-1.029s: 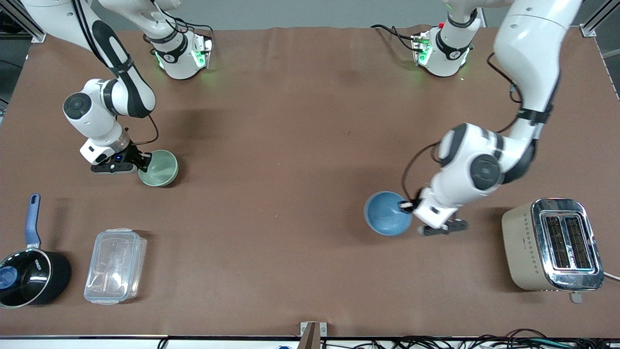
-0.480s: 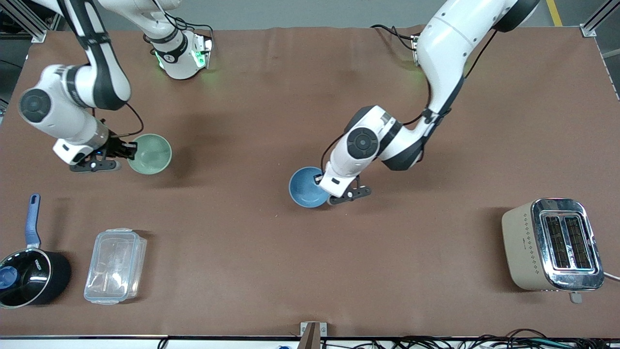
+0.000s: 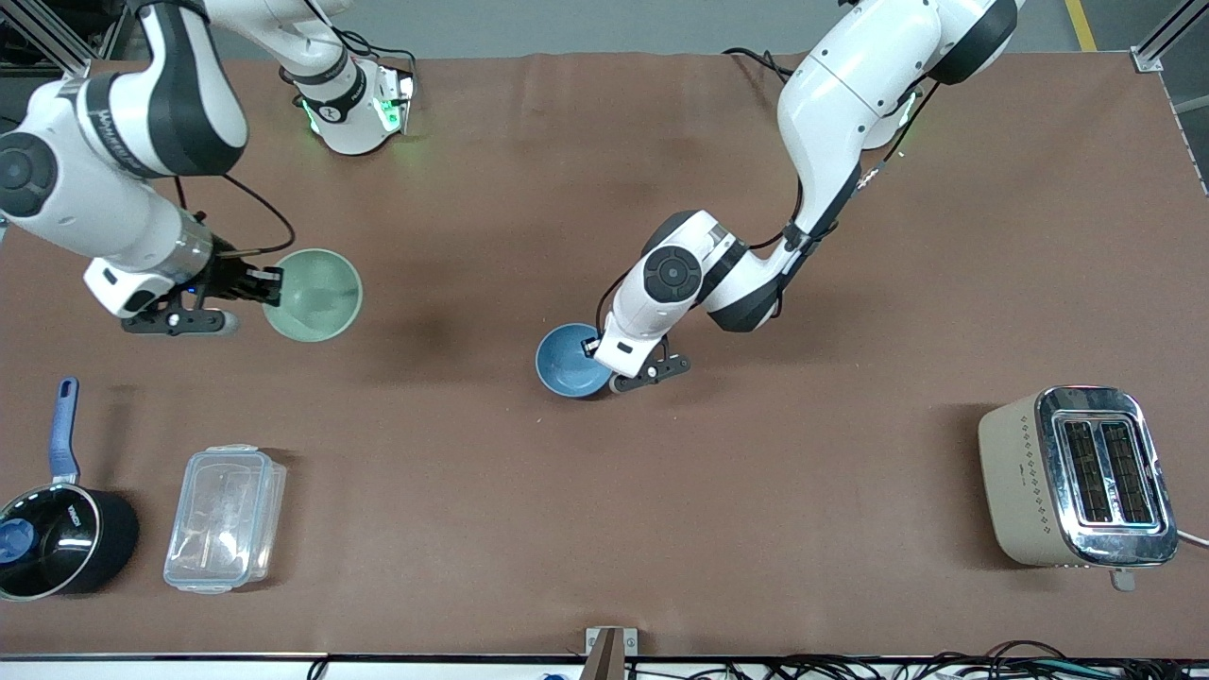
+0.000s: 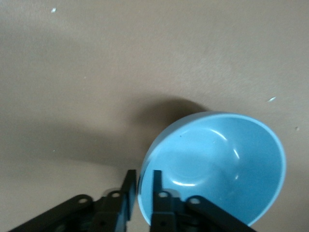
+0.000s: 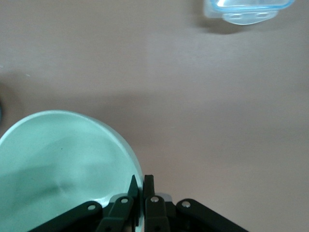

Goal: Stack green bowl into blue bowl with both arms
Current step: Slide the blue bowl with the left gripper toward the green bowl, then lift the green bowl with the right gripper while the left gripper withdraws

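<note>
My right gripper [image 3: 263,284] is shut on the rim of the pale mint-green bowl [image 3: 316,295] and holds it in the air over the right arm's end of the table. In the right wrist view the green bowl [image 5: 58,164] has its rim pinched at my right gripper [image 5: 142,181]. My left gripper [image 3: 593,348] is opening on the rim of the sky-blue bowl [image 3: 570,362], low over the table's middle. In the left wrist view the blue bowl [image 4: 217,166] has its rim between the fingers of my left gripper [image 4: 143,175].
A black saucepan with a blue handle [image 3: 59,529] and a clear lidded plastic box [image 3: 222,518] sit near the front camera at the right arm's end. The box also shows in the right wrist view [image 5: 246,8]. A beige toaster [image 3: 1077,477] stands at the left arm's end.
My left arm carried the blue bowl from near the toaster toward the table's middle. My right arm lifted the green bowl and moved it slightly toward the middle.
</note>
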You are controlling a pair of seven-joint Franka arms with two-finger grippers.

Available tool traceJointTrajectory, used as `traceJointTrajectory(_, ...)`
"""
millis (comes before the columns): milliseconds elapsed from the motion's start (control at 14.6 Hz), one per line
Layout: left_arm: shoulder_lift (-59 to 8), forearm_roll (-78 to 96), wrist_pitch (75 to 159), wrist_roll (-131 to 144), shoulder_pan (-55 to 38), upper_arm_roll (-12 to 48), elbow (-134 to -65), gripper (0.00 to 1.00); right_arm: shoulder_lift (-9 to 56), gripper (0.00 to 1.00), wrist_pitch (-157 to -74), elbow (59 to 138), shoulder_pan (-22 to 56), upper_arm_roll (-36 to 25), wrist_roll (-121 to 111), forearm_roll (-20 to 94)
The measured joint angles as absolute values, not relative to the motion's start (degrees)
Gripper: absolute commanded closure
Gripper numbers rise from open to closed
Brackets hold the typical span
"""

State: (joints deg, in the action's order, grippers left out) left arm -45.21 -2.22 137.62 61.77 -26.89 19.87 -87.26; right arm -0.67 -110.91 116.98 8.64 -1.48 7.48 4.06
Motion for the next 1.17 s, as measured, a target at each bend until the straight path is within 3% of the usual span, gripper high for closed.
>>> traceJointTrajectory(275,-41.93,-5.43,136.45,61.8,-25.52,17.12,-84.07,0.0,4.62,1.0,-112.05,111.57,10.63,5.62,20.64,6.41)
traceJointTrajectory(549,-32.12,-6.66,128.81,60.55,-19.79,13.75,-83.4,0.0,12.35,1.0,-120.01,107.65,14.96,11.61,31.61,6.78)
traceJointTrajectory(824,-25.13,-8.39,120.54,51.17,-10.74,13.57,-83.63,0.0,19.83,1.0,-128.03,105.86,20.87,12.24,39.38,6.67)
traceJointTrajectory(1167,-21.02,-8.47,112.74,29.35,-0.88,13.56,-83.93,0.0,26.41,1.0,-132.16,102.77,23.8,12.24,44.7,2.64)
